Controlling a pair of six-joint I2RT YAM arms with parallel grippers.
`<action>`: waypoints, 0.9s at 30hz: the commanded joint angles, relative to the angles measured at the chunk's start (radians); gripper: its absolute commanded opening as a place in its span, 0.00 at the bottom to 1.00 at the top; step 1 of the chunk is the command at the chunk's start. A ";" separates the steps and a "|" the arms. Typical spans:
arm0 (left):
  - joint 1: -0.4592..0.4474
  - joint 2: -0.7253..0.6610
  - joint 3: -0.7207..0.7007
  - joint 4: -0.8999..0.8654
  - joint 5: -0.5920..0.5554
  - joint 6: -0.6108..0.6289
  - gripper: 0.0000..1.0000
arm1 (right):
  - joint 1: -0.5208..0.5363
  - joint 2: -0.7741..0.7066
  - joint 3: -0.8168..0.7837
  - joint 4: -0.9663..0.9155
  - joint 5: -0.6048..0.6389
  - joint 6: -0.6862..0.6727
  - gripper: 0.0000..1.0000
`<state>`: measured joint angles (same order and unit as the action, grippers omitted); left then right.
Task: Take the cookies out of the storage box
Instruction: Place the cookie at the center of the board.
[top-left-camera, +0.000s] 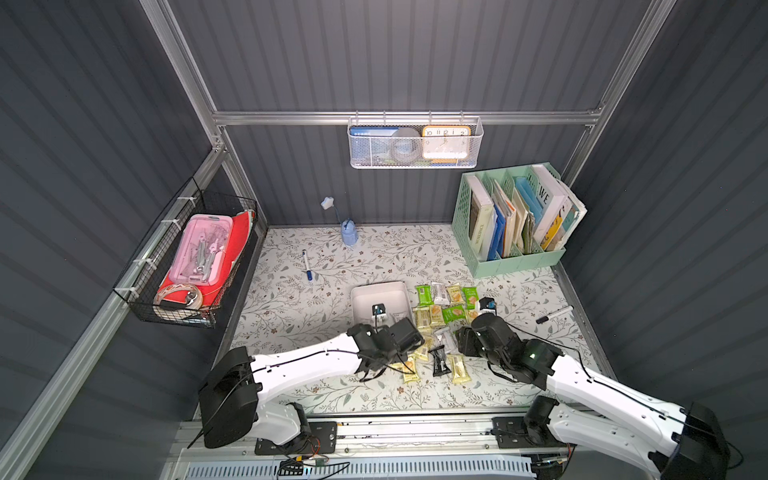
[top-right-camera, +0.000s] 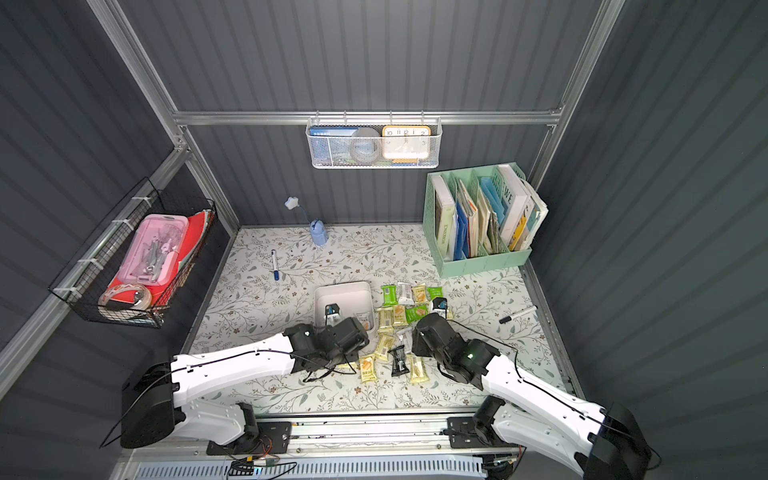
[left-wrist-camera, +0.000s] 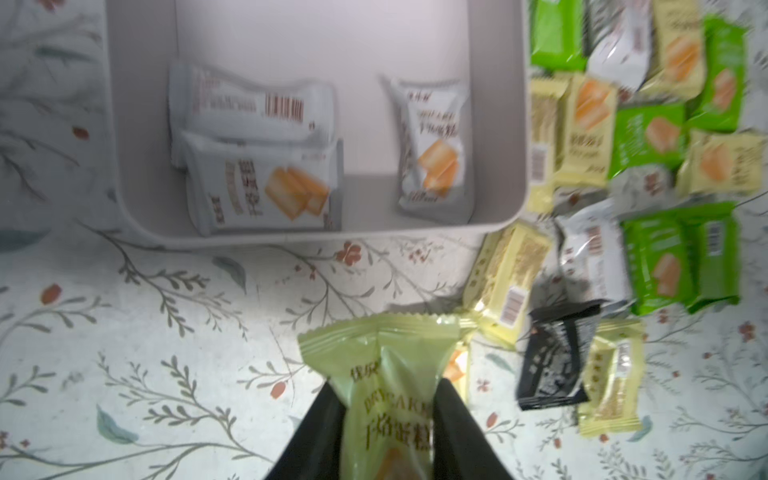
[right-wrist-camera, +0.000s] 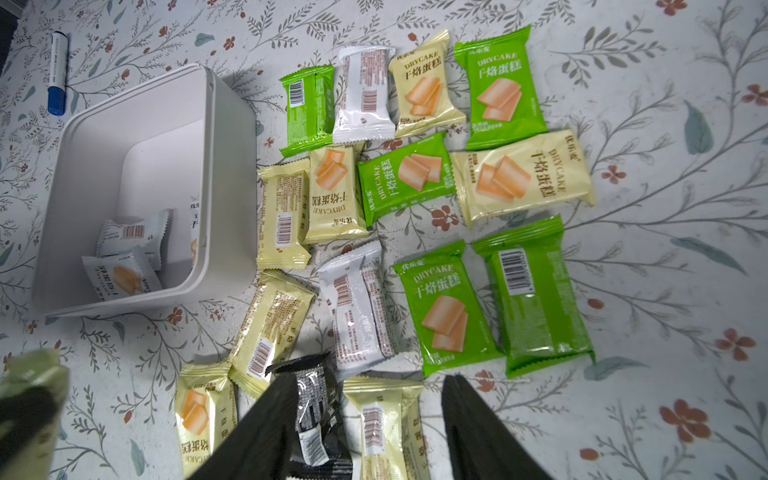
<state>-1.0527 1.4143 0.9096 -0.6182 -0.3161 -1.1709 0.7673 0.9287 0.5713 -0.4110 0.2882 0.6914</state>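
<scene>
Both top views: storage box (top-left-camera: 379, 285) sat mid-desk (top-left-camera: 291, 299). The cookies (top-left-camera: 446, 309) lay spread just right of it and on toward the near edge. Both arms hung over the near part of that spread, tools hidden under the wrists.

Left wrist: my left tool (left-wrist-camera: 388, 399) pinched a pale yellow packet (left-wrist-camera: 380, 353) by one end, over bare desk just near of the box. Three white packets (left-wrist-camera: 266, 187) lay in the box, two overlapping at left and one by the right wall. Best move, I judged: lower the held one flat onto the bare patch left of the black packet (left-wrist-camera: 557, 353), then let go, clear of the box wall and not on top of others.

Right wrist: my right tool (right-wrist-camera: 372, 382) stood wide and empty above the black packet and a yellow one. Packets looked glossy with crimped ends: green, pale yellow, white, tan biscuit print, several barcode-up. Probably slippery.
</scene>
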 joint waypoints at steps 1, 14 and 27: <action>-0.020 0.027 -0.082 0.127 0.040 -0.103 0.37 | -0.003 -0.005 0.002 -0.004 -0.001 0.009 0.60; -0.025 0.149 -0.095 0.203 -0.011 -0.119 0.37 | -0.003 -0.022 -0.003 -0.023 -0.005 0.021 0.60; -0.026 0.164 -0.068 0.129 -0.035 -0.066 0.61 | -0.003 -0.007 0.012 -0.020 -0.009 0.017 0.60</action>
<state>-1.0748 1.5703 0.8227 -0.4442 -0.3290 -1.2572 0.7673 0.9180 0.5713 -0.4160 0.2733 0.7033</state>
